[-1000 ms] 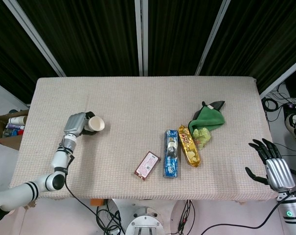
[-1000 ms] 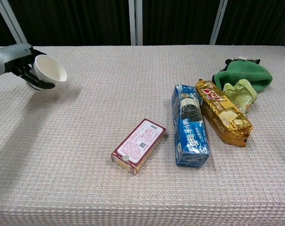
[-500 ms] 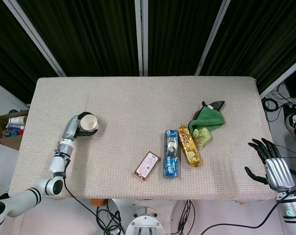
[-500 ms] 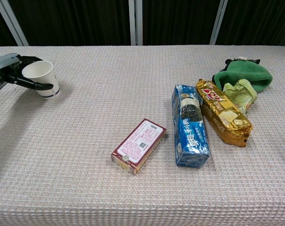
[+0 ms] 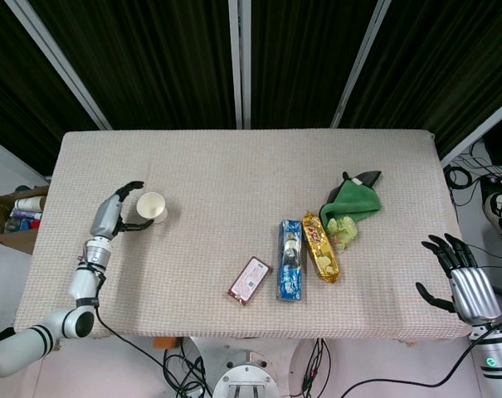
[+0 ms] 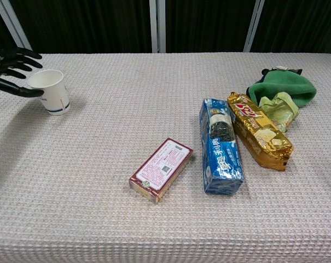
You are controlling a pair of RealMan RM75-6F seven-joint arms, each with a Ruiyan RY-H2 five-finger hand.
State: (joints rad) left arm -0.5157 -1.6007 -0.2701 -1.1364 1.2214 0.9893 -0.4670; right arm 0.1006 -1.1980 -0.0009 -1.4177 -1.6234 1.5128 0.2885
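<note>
Left hand: fingers spread, holding nothing, just beside cup, one fingertip near its rim.
Cup: upright on tabletop, left side.
Right hand: fingers apart, empty, off the right edge.
Middle: red box, blue pack, gold pack.
Right rear: green cloth.

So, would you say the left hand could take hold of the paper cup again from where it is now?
Probably yes. The left hand is open right beside the paper cup, which stands upright on the table, and nothing lies between them.
</note>
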